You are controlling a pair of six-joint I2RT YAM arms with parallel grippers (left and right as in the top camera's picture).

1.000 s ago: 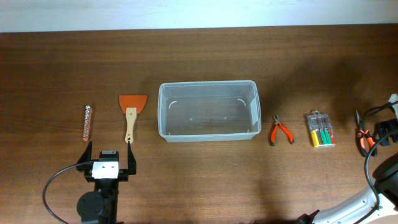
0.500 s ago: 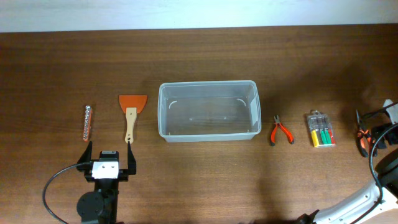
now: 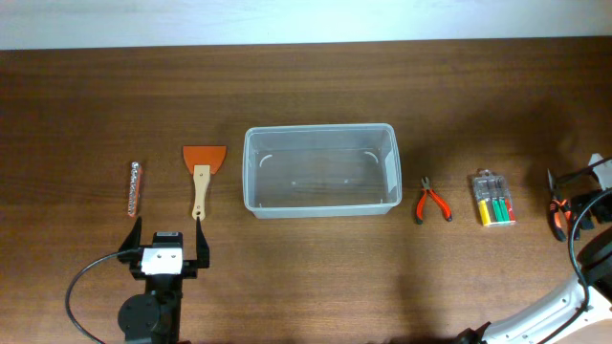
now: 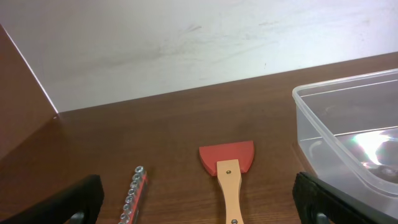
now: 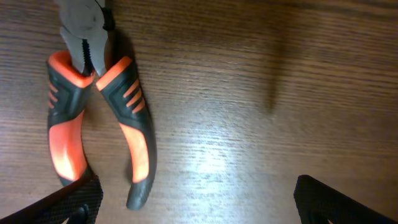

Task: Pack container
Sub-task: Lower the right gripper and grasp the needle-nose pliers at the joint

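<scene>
The clear plastic container [image 3: 320, 170] stands empty at the table's middle; its left corner shows in the left wrist view [image 4: 348, 134]. My left gripper [image 3: 163, 246] is open and empty, just in front of an orange scraper with a wooden handle [image 3: 202, 174] [image 4: 228, 171] and a strip of sockets [image 3: 135, 186] [image 4: 132, 194]. My right gripper [image 3: 585, 191] is open at the far right edge, low over large orange-and-black pliers [image 3: 557, 212] [image 5: 93, 109], which lie on the table by its left finger.
Small red pliers [image 3: 430, 201] and a clear case of coloured bits [image 3: 492, 199] lie to the right of the container. A pale wall [image 4: 186, 43] runs along the table's far edge.
The right gripper has shifted slightly at the far right edge over the large pliers. The left arm and the objects have not moved.
</scene>
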